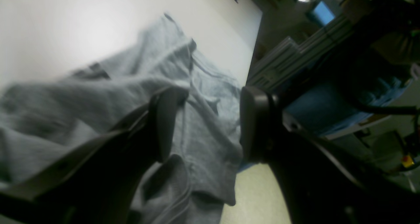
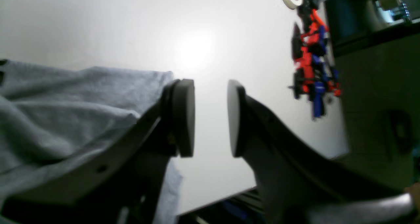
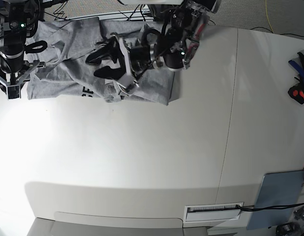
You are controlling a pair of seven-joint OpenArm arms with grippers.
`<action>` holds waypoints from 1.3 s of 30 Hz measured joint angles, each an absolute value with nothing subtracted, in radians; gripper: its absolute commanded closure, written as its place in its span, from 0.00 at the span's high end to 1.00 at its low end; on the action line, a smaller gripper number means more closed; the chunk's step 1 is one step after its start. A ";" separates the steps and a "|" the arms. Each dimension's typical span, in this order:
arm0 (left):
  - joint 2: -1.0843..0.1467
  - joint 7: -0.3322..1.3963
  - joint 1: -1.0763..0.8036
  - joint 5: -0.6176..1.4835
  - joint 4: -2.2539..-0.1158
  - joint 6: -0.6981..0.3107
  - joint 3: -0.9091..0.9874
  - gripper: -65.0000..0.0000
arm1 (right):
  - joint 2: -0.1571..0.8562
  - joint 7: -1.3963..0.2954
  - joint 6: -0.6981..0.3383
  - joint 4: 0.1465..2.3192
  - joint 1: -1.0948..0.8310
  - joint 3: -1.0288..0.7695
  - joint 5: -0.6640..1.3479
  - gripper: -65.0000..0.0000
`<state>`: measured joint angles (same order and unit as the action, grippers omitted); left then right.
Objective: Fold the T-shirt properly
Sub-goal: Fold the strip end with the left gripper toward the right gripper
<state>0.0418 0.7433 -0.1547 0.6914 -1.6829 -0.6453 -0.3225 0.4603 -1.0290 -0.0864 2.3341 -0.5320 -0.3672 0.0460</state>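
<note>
The T-shirt point(image 3: 97, 64) is seen crumpled along the far edge of the white tabletop point(image 3: 142, 157), with black lettering showing at its near hem. The left arm is stretched high above the T-shirt, its claw point(image 3: 105, 61) held over the middle of the cloth. In the left wrist view that claw point(image 1: 203, 125) is part open, with grey folds between its fingers but nothing pinched. The right claw point(image 3: 13, 73) is held at the T-shirt's other end; seen from the right wrist, this claw point(image 2: 210, 119) is parted and empty, just beside the cloth's edge.
</note>
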 measured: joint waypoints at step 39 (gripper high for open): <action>-0.014 0.761 -0.221 0.459 -1.703 -0.347 -0.163 0.49 | 0.462 -1.123 -0.226 2.278 -0.762 -0.366 0.275 0.27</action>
<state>-0.0139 0.7609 -0.2211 0.4591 -1.7031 -0.3473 -0.1627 0.4622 -1.1229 -0.2260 2.2776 -0.7616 -0.3660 0.2749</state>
